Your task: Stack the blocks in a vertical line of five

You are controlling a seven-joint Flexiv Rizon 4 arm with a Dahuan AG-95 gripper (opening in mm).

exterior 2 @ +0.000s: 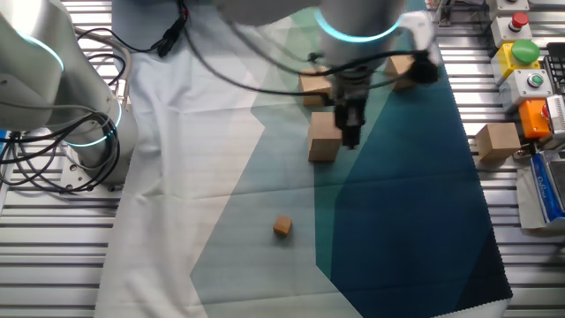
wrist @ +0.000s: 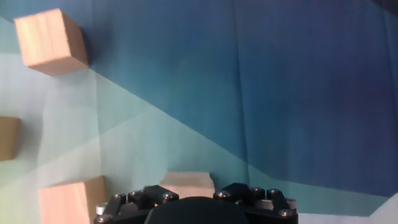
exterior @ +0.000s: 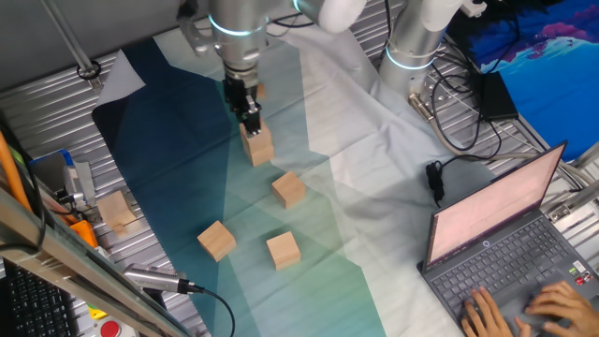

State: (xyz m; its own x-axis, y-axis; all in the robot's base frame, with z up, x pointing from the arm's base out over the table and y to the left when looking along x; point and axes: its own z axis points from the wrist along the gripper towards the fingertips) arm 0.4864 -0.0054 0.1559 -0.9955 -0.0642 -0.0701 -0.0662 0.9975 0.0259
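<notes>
My gripper stands straight down over a light-tan block at the middle of the cloth. In the other fixed view this block looks two cubes tall, and my gripper hangs open above the top cube. In the hand view that cube shows just under the hand. Three more blocks lie loose nearby; they also show in the hand view.
A much smaller tan cube lies on the cloth beyond the stack. A paler cube sits off the cloth on the metal table. An open laptop with hands on it is at the right; cables lie beside a second arm's base.
</notes>
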